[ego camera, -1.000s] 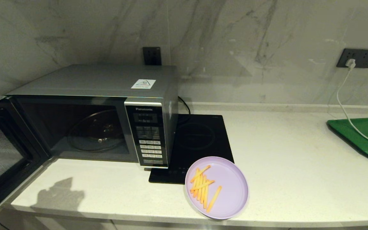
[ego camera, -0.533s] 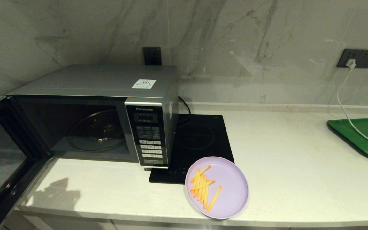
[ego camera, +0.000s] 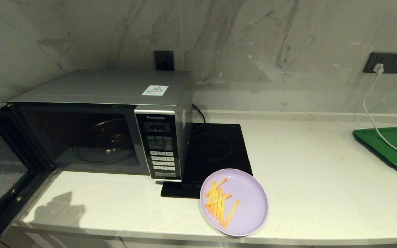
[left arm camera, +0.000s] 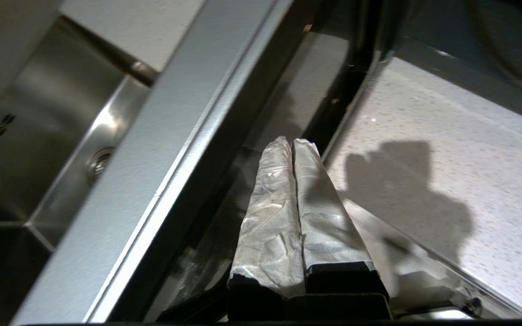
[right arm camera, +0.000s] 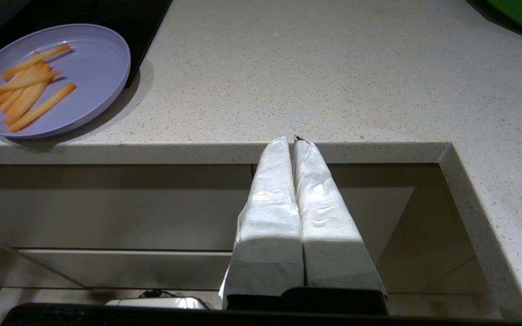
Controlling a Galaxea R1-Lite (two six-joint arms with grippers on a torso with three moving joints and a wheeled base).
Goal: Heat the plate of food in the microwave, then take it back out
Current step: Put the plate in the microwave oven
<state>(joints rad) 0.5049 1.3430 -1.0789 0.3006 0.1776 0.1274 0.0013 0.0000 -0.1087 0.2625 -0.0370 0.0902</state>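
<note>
Our left gripper [left arm camera: 292, 142], pinched tight and empty, sits by the microwave [ego camera: 109, 120] door [left arm camera: 197, 149]. Our right gripper [right arm camera: 293, 140], tight too, waits below the counter [ego camera: 305, 193]. The plate of food [ego camera: 234, 202] covers just a corner of the black hob [ego camera: 212, 155].

- A grey-veined marble wall [ego camera: 253, 51] backs the scene; two dark sockets [ego camera: 385, 62] are set in it, one with a white cable [ego camera: 369, 106] plugged in
- The pale speckled worktop [ego camera: 305, 179] runs wide; light cabinet fronts [right arm camera: 152, 217] sit below its edge
- A steel sink [left arm camera: 39, 136] lies beside the worktop
</note>
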